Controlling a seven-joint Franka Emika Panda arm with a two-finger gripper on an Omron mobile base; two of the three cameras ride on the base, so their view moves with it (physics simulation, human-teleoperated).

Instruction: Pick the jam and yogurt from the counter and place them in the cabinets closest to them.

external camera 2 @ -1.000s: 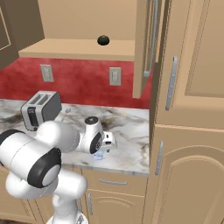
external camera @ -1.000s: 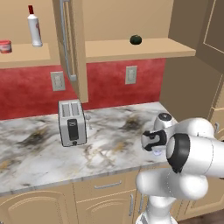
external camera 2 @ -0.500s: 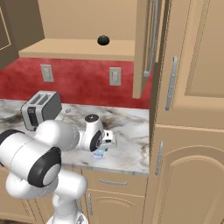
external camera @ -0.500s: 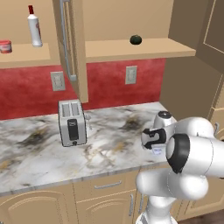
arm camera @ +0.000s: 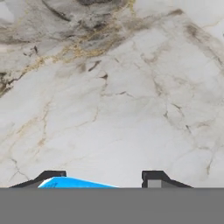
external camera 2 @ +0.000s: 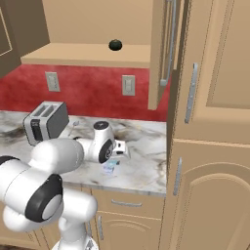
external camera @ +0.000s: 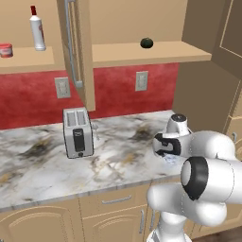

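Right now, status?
End effector shut on yogurt, low at counter front edge. Jam already on open cabinet shelf. Nothing blocking.

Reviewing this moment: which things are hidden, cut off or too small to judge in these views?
- Yogurt: right base view, mostly covered by the gripper; in the hand view a blue sliver, cut off at the bottom.
- Jam: left base view, on the cabinet shelf, clipped by the left edge, too small for detail.
- Dark round object: left base view, too small to identify.
- White bottle: label unreadable.
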